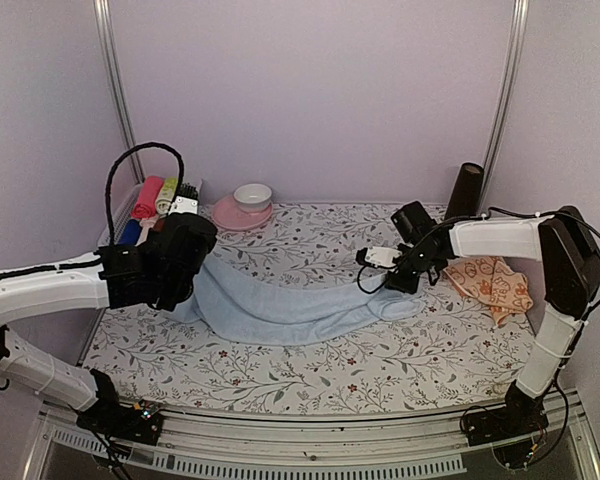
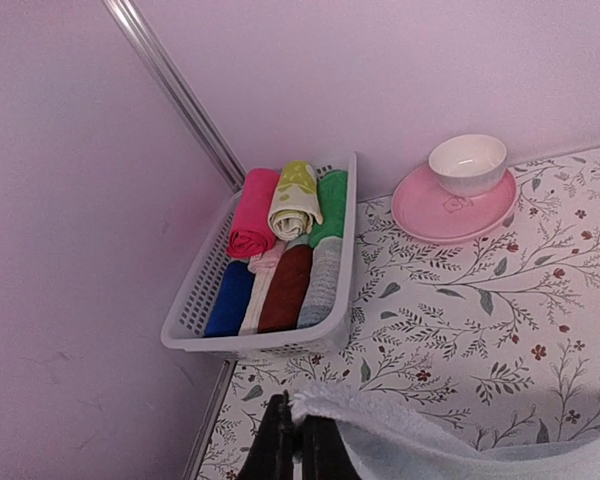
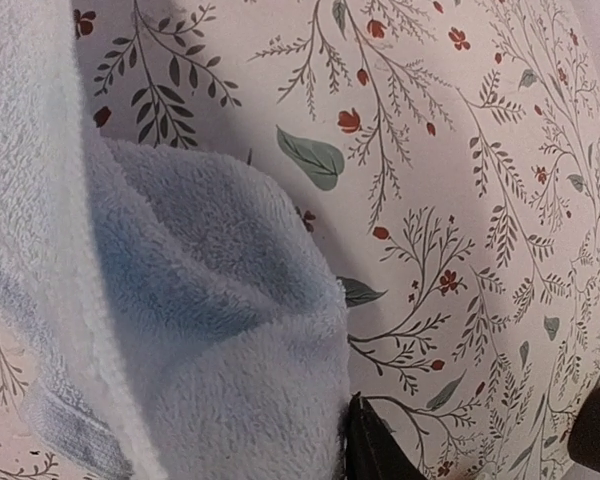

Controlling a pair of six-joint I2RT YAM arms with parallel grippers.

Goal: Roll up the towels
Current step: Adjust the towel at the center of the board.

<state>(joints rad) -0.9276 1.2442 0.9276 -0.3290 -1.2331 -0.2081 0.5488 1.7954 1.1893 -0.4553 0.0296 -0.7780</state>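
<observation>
Your left gripper (image 2: pixel 298 440) pinches and right gripper (image 1: pixel 398 281) releases the pale blue towel (image 1: pixel 290 310), unrolled. The peach towel (image 1: pixel 493 283) lies unrolled, right.

Both arms reach inward, elbows bent, the left claw (image 2: pixel 298 442) pinched shut and right claw (image 1: pixel 400 284) opening.

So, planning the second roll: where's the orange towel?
Top view, right side: the orange towel lies crumpled just right of the right gripper and blue towel.
</observation>
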